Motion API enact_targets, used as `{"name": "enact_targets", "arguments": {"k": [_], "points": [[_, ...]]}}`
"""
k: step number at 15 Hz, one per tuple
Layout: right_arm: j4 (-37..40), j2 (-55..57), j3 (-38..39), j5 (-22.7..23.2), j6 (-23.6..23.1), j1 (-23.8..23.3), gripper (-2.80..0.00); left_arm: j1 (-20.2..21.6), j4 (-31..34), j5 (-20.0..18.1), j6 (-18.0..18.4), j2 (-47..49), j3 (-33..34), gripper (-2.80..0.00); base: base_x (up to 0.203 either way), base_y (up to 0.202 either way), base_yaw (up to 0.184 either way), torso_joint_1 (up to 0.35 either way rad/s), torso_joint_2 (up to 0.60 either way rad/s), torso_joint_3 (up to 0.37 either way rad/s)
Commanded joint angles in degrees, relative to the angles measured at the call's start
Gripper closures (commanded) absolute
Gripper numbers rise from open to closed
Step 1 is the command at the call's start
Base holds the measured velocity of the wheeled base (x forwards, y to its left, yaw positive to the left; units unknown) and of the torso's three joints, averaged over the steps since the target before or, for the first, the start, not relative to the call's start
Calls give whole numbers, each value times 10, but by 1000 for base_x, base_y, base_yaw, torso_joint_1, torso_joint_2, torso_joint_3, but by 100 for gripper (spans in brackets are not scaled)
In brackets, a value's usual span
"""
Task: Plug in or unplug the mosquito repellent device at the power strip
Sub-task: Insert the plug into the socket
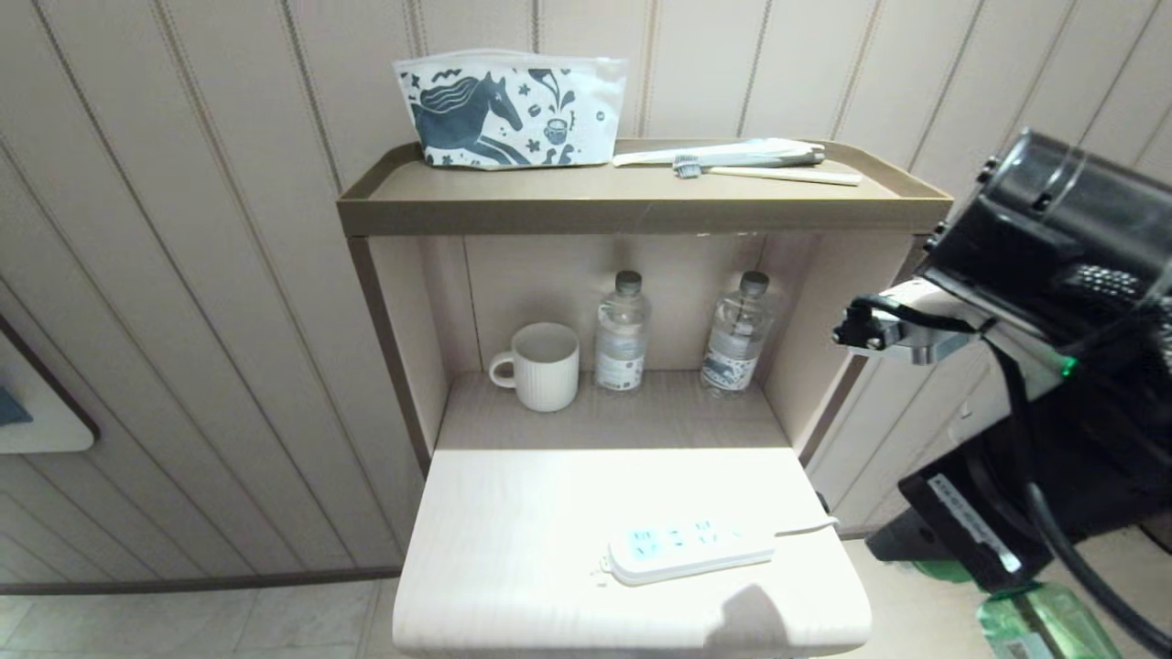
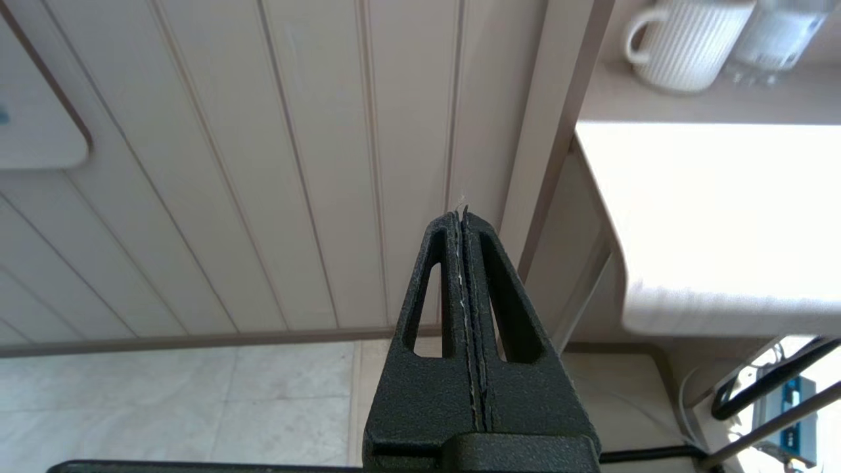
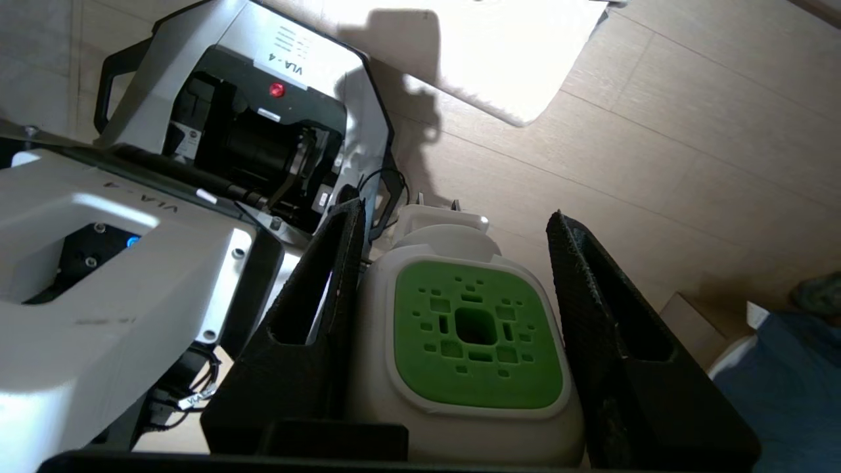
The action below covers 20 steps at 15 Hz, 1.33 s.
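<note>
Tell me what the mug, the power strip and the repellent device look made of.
Mug: likely glazed ceramic, white, with vertical ribs and a soft sheen. Power strip: smooth white plastic with light-blue socket faces. Repellent device: smooth white plastic shell, its matte green face perforated with square holes, probably plastic too.

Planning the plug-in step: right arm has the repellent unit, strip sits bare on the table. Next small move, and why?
Probably bring the right gripper up and over the table toward the power strip. The mosquito repellent device sits between its fingers, off the table's right edge, and the strip's sockets show nothing plugged in. The left gripper is parked, shut.
</note>
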Motion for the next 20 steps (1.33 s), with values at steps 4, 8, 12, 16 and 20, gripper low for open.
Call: {"name": "enact_targets", "arguments": {"k": [4,8,12,16,20], "points": [[5,38,-15,3,-10,-26,0,0,0,0,0,1,0,0,0,0,0,265,-564,-304],[4,50,-22,6,-19,-35,0,0,0,0,0,1,0,0,0,0,0,160,-342,-180],[-44,61,-16,6,-112,-78,0,0,0,0,0,1,0,0,0,0,0,7,-10,-7],[-78,89,-34,9,-302,-129,0,0,0,0,0,1,0,0,0,0,0,0,0,0],[-79,158,-43,57,-302,-130,0,0,0,0,0,1,0,0,0,0,0,0,0,0]]}}
